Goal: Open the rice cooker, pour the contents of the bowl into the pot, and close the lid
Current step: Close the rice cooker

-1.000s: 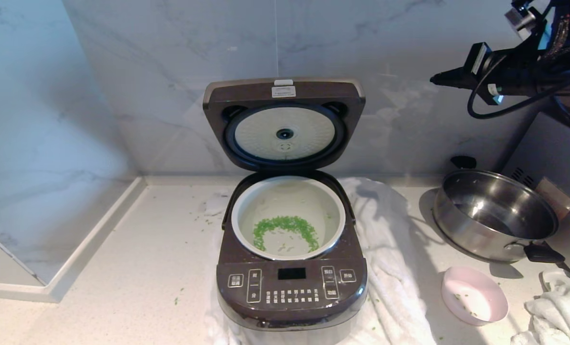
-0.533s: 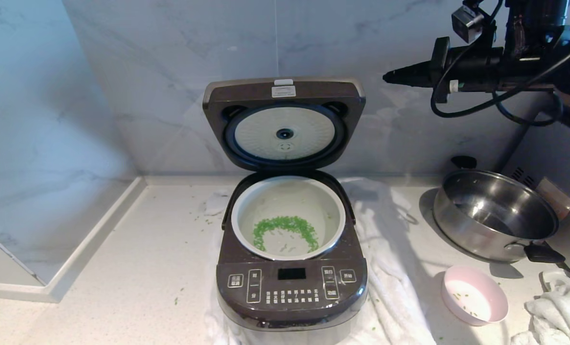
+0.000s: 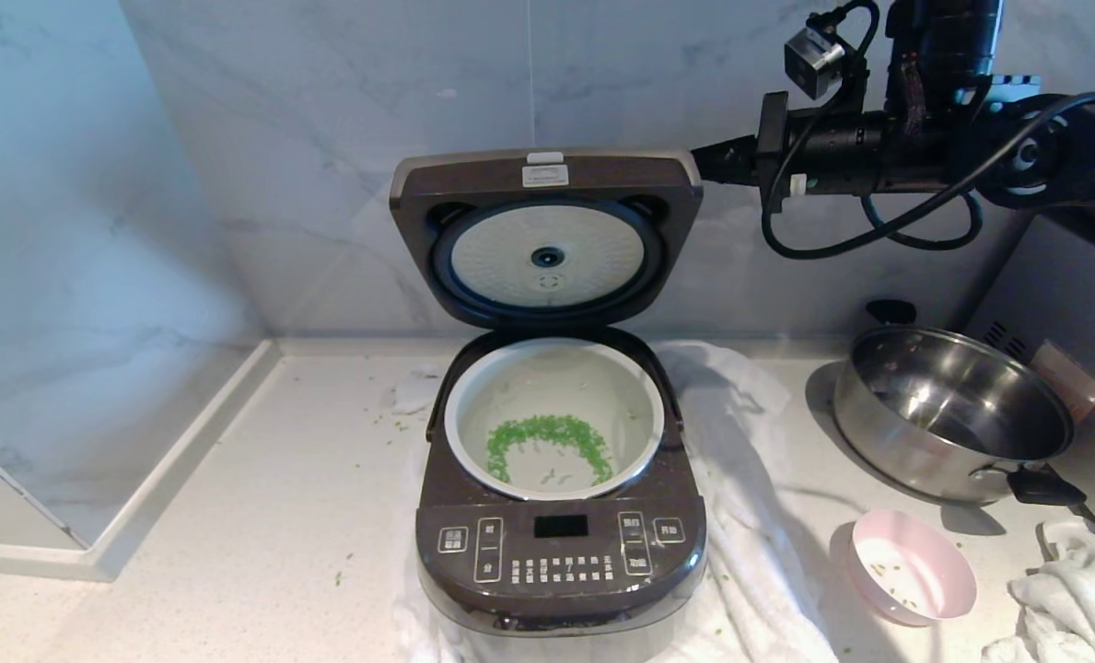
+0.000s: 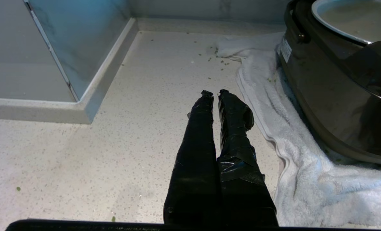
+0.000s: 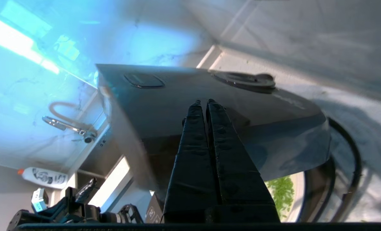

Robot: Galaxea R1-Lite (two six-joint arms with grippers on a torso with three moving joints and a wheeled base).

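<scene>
The dark brown rice cooker [image 3: 561, 562] stands mid-counter with its lid [image 3: 547, 180] raised upright against the wall. The pot [image 3: 554, 378] holds a ring of green contents [image 3: 547, 433]. The pink bowl [image 3: 911, 568] sits on the counter at front right with only a few flecks inside. My right gripper [image 3: 708, 161] is shut and empty, held level at the lid's top right corner. In the right wrist view its tips [image 5: 204, 102] lie just behind the lid's outer face [image 5: 164, 102], between the push button [image 5: 144, 80] and the steam vent [image 5: 243, 80]. My left gripper [image 4: 214, 93] hangs shut over the counter left of the cooker.
A steel pan [image 3: 952, 414] with black handles stands right of the cooker. A white towel [image 3: 750, 460] lies under the cooker, and a crumpled cloth [image 3: 1072, 599] sits at the front right corner. A raised ledge [image 3: 169, 470] borders the left. Green flecks dot the counter.
My right arm has swung left along the wall, from the far right to the lid's top right corner, its gripper shut throughout. The lid, bowl and left arm have not moved.
</scene>
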